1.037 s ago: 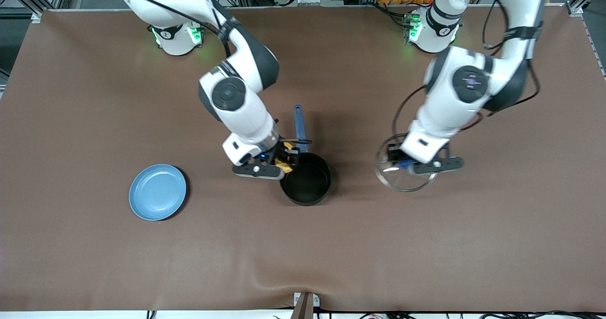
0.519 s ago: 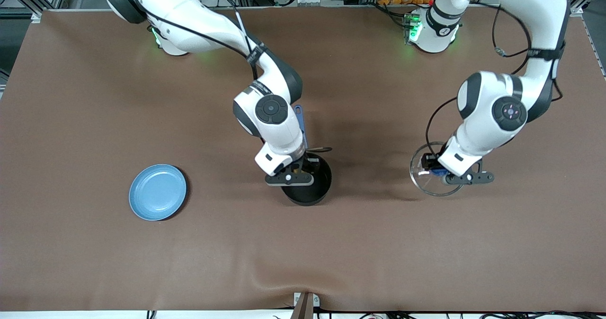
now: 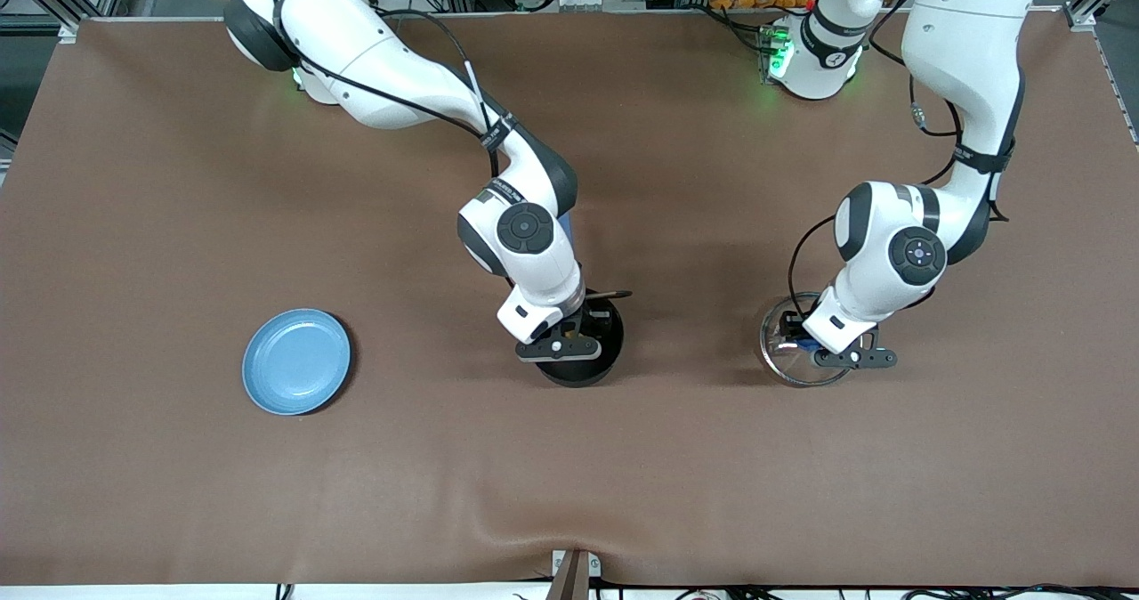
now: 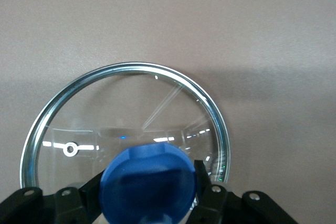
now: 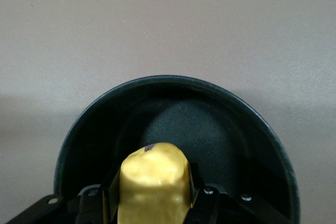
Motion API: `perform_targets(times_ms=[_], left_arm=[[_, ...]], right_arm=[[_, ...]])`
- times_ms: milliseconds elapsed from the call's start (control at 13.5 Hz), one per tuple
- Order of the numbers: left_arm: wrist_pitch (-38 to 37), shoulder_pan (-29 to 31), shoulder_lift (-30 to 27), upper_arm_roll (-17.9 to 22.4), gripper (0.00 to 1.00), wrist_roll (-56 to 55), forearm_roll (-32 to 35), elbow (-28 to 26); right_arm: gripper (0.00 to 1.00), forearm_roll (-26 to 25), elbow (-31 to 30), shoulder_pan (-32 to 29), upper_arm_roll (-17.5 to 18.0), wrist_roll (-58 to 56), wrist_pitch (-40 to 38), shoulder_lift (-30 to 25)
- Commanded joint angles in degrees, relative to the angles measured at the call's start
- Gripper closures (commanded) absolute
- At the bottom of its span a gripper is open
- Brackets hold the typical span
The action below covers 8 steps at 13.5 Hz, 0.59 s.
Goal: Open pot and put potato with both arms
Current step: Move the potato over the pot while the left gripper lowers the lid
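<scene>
The black pot [image 3: 587, 364] stands open at the table's middle, its blue handle mostly hidden under the right arm. My right gripper [image 3: 562, 344] is over the pot, shut on the yellow potato [image 5: 153, 184], which hangs above the pot's black inside [image 5: 210, 129]. The potato is hidden in the front view. My left gripper [image 3: 823, 346] is shut on the blue knob [image 4: 149, 184] of the round glass lid [image 4: 126, 124]. The lid [image 3: 787, 360] sits low at the table, toward the left arm's end from the pot.
A flat light-blue plate [image 3: 296, 361] lies toward the right arm's end of the table, apart from the pot. The brown table cover [image 3: 569, 475] has a small ridge near its front edge.
My right gripper moved with the potato from beside the pot's rim to over its middle. My left gripper carried the lid away from the pot, toward the left arm's end, and lowered it.
</scene>
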Motion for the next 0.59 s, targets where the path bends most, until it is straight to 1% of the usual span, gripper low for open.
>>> perform_targets(times_ms=[0,74,148,222,519], left_arm=[[0.38,0.74,0.01,-0.49,0.37,2.25,-1.38,0.93],[0.38,0.65,0.01,-0.49,0.32,2.25,-1.38,0.93],[0.38,0.65,0.01,-0.49,0.07,2.25,-1.38,0.93],[0.38,0.48,0.01,-0.49,0.0,2.25,-1.46,0.93],[-0.14,0.21,-1.3,-0.49,0.0,1.55,-1.47,0.85]], right_arm=[[1.0,-1.47,3.04,1.25,-0.48,0.64,1.56,3.19],[1.0,-1.47,3.21,1.25,-0.57,0.73,1.74,3.72],[1.0,-1.47,3.22,1.51,-0.83,0.73,2.44,4.16],[1.0,-1.47,3.22,1.6,-0.83,0.82,2.88,4.6],[1.0,-1.47,3.13,1.78,-1.01,0.91,3.06,4.87]])
